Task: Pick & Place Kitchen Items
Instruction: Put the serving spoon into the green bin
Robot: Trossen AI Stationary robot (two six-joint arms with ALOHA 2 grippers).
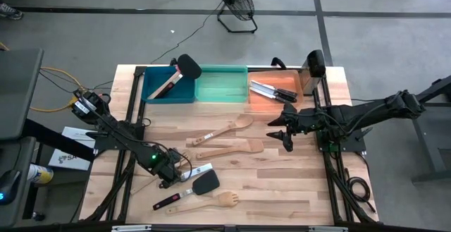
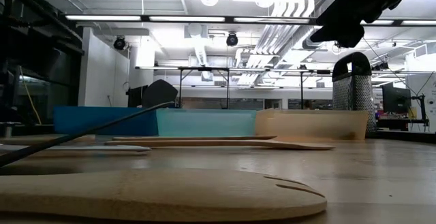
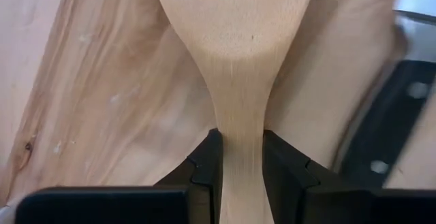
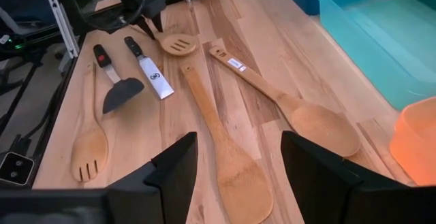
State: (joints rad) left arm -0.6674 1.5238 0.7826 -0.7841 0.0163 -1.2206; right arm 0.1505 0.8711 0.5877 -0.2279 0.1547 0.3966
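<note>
Fingers [image 3: 208, 166] of the left gripper [image 1: 171, 173] pinch the slotted wooden spoon [image 3: 235, 40] by its handle at the table's [image 1: 282, 190] seven o'clock; right gripper [image 1: 285, 135], half open and empty, hovers toward two o'clock

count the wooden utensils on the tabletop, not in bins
4: a spoon nearest the bins, a long spatula beside it, a slotted spoon in the left gripper, a fork beside the black turner. More may be hidden.
</note>
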